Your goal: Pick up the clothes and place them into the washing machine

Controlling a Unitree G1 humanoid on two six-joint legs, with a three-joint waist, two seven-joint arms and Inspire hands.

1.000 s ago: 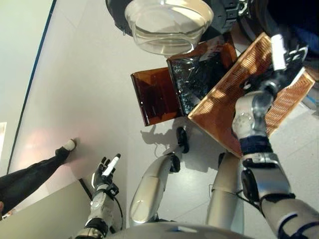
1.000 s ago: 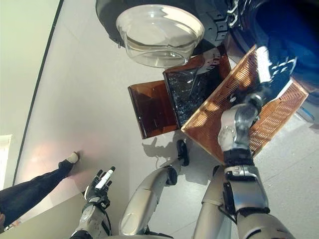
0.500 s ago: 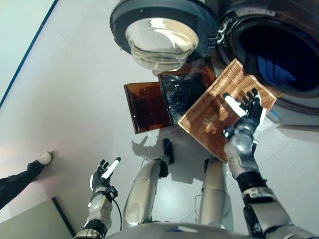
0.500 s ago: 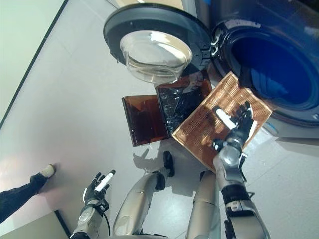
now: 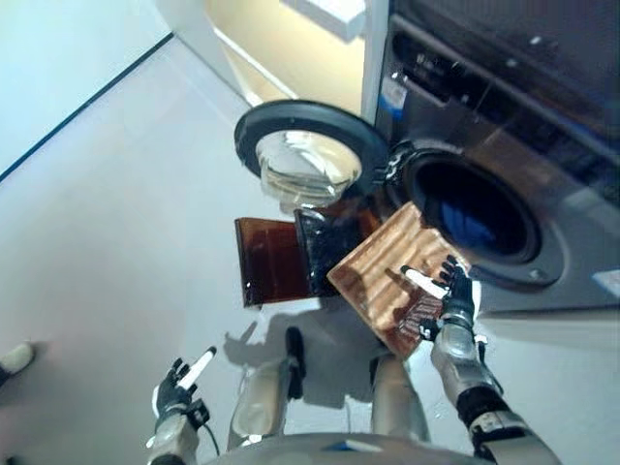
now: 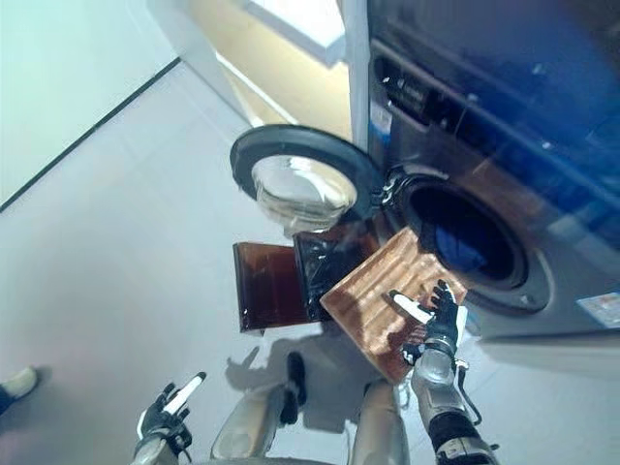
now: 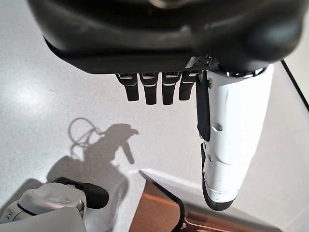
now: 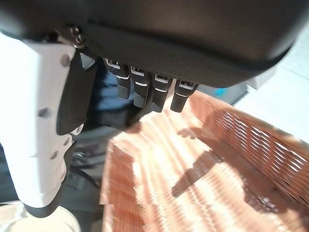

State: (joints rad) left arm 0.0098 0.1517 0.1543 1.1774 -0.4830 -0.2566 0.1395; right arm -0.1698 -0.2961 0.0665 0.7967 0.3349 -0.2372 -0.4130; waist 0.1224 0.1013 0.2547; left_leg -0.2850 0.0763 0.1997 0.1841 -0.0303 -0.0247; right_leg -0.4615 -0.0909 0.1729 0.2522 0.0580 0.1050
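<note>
— Pale grey floor (image 5: 116,242) fills the left half of the head views, with the washing machine (image 5: 542,145) taking the upper right. Where are the clothes?

— Something blue, clothes (image 5: 467,225) I judge, sits inside the drum, seen through the open port right of centre. The right wrist view also shows blue cloth (image 8: 104,92) past the fingers. The woven basket (image 5: 392,276) tipped up just below the port looks empty as far as its visible side shows.

— So the task is nearly done?

— It reads that way: laundry seems to be in, and the round door (image 5: 310,160) at upper centre hangs open. I cannot see whether any garment is left elsewhere; the brown box (image 5: 271,260) and the dark bag (image 5: 334,247) beside the basket show no cloth.

— And the hands?

— The right hand (image 5: 448,291) is at the basket's edge with straight, spread fingers, gripping nothing. The left hand (image 5: 179,380) hangs at lower left over bare floor, fingers relaxed and empty.

— Anything one view adds?

— The right wrist view shows the basket's weave (image 8: 203,174) close up with nothing lying on it; the head views show more of the machine.
</note>
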